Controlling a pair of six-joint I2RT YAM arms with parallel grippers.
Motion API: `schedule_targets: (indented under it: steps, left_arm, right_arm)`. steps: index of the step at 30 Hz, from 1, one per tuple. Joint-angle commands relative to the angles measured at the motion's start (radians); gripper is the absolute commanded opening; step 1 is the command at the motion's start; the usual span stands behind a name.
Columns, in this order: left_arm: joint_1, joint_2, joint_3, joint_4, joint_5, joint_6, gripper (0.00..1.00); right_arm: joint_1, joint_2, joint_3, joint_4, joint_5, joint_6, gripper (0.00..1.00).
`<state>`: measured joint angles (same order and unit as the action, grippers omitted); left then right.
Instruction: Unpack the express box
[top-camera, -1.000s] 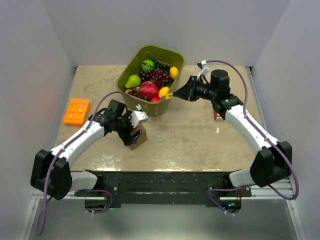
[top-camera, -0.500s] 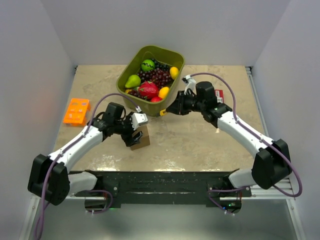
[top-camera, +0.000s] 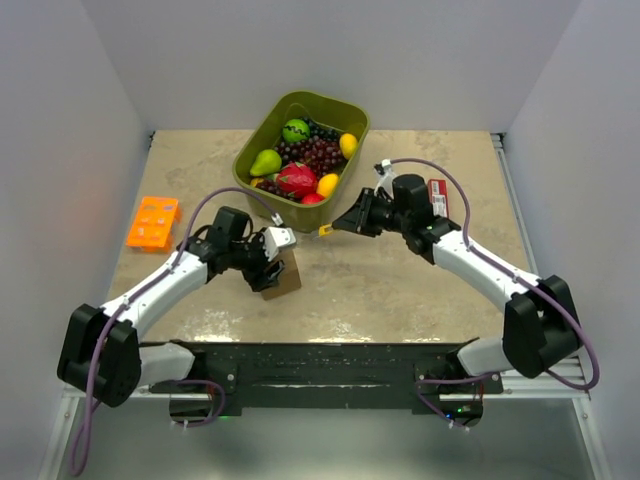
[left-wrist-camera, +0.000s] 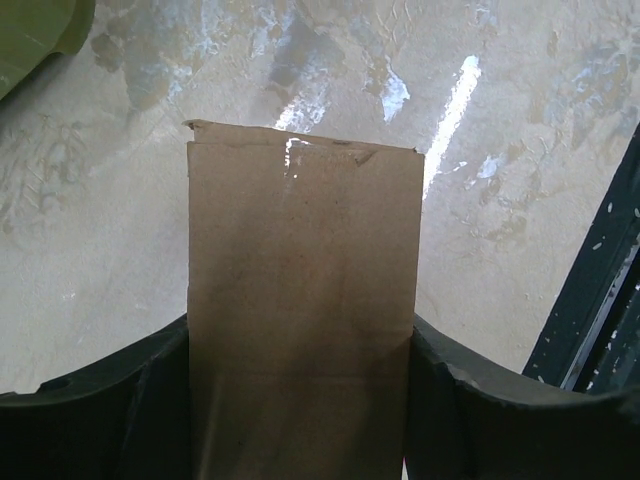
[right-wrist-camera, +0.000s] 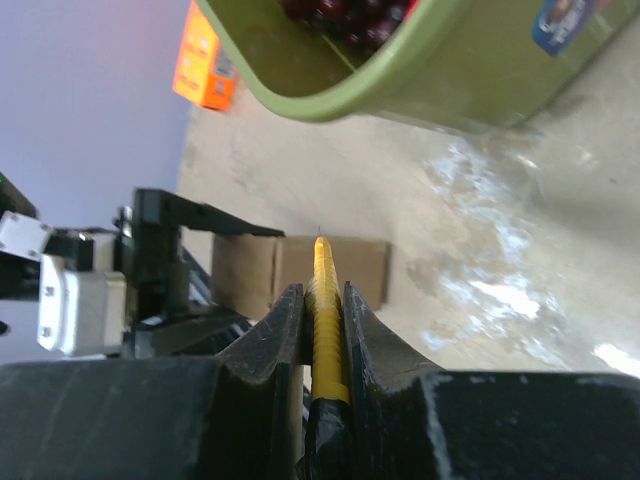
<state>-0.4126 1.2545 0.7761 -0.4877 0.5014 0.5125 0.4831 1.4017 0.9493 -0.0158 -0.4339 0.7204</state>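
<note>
Two tools in view: left tool (top-camera: 268, 262) pinched small brown cardboard box (left-wrist-camera: 300, 300) by both sides. Box stood on beige worktop (top-camera: 400, 280), near-left part, on the near side of green plastic fruit tub (top-camera: 300, 108). Right tool (right-wrist-camera: 322, 298) was pressed together on slim yellow stick-shaped implement (right-wrist-camera: 322, 262), tip pointing left toward box, apart from it.

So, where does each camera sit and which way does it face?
Top external: above and behind the bases, looking down on the beige table; both arms show.
Left wrist: on the left arm, looking at the small brown cardboard box between its jaws.
Right wrist: on the right arm, facing the green plastic tub; its jaws clamp a slim yellow tool.
Shared: all three show the box.
</note>
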Motion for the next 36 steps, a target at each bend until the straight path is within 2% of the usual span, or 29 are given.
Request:
schedule_targets:
  steps: [1,10,25,36]
  left_arm:
    - [0.005,-0.047,-0.012,0.046,0.000,-0.038,0.58]
    - [0.006,-0.021,-0.008,0.069,-0.077,-0.112,0.58]
    - [0.009,0.029,0.005,0.080,-0.096,-0.137,0.59]
    - [0.011,0.051,0.011,0.081,-0.095,-0.137,0.59]
  right_arm:
    - [0.000,0.023,0.055,0.157,-0.038,0.105,0.00]
    - [0.081,0.056,0.126,0.050,0.086,0.034,0.00]
    - [0.123,0.134,0.146,0.059,0.095,0.014,0.00]
    - [0.123,0.123,0.158,0.070,0.098,0.017,0.00]
